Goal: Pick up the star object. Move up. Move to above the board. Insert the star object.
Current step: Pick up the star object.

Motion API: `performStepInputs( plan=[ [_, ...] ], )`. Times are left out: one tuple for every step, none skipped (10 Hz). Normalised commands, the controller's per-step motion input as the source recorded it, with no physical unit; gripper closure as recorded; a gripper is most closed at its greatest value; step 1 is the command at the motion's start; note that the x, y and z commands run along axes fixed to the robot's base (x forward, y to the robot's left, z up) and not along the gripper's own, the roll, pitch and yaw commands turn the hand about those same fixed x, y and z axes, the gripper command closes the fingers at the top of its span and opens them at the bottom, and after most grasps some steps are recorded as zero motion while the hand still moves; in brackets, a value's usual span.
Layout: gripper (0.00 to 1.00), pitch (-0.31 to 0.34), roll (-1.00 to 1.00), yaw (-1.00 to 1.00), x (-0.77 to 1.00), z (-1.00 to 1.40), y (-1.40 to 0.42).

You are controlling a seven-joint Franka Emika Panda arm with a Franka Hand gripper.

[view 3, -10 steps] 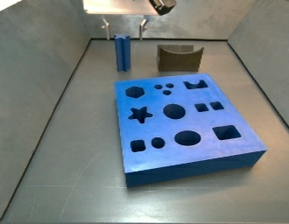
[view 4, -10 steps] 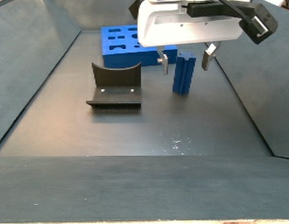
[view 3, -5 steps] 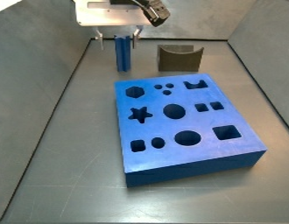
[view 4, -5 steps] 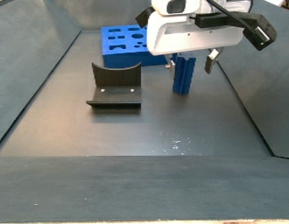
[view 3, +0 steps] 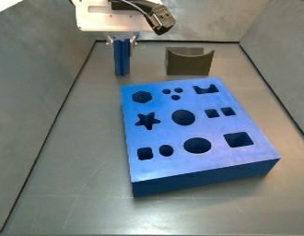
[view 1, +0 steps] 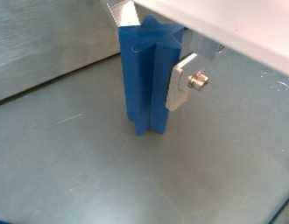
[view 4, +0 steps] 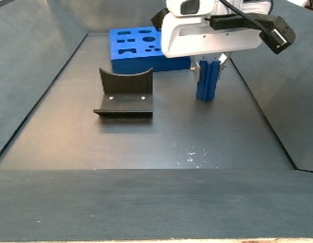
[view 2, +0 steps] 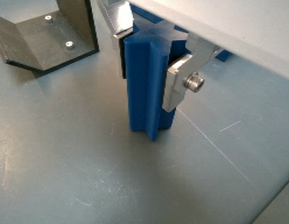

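Observation:
The star object (view 3: pixel 122 57), a tall slim blue prism with ridged sides, stands upright on the grey floor near the back wall. In both wrist views it fills the gap between the silver fingers, star top (view 1: pixel 141 79) and ridged side (view 2: pixel 144 87) showing. My gripper (view 3: pixel 122 41) is down over it, shut on the star object, with a finger (view 2: pixel 179 83) pressed flat to one side and the opposite finger (view 2: pixel 116 35) against the other. From the other side, my gripper (view 4: pixel 208 65) holds the prism (view 4: pixel 208 81). The board (view 3: pixel 167 134), a thick blue slab with shaped holes, lies in the middle of the floor, apart from the gripper.
The fixture (view 3: pixel 188 61), a dark L-shaped bracket, stands beside the star object and behind the board; it also shows in a side view (view 4: pixel 123 93) and a wrist view (view 2: pixel 42 39). Grey walls enclose the floor on all sides.
The gripper came down lower around the star object and its fingers closed on it. The prism shifted slightly sideways with the gripper, away from the fixture.

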Motion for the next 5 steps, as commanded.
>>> performStepInputs(
  plan=[
    [1.0,0.0,0.0,0.0,0.0,0.0,0.0],
    [1.0,0.0,0.0,0.0,0.0,0.0,0.0],
    [1.0,0.0,0.0,0.0,0.0,0.0,0.0],
    [1.0,0.0,0.0,0.0,0.0,0.0,0.0],
    [1.0,0.0,0.0,0.0,0.0,0.0,0.0]
  ],
)
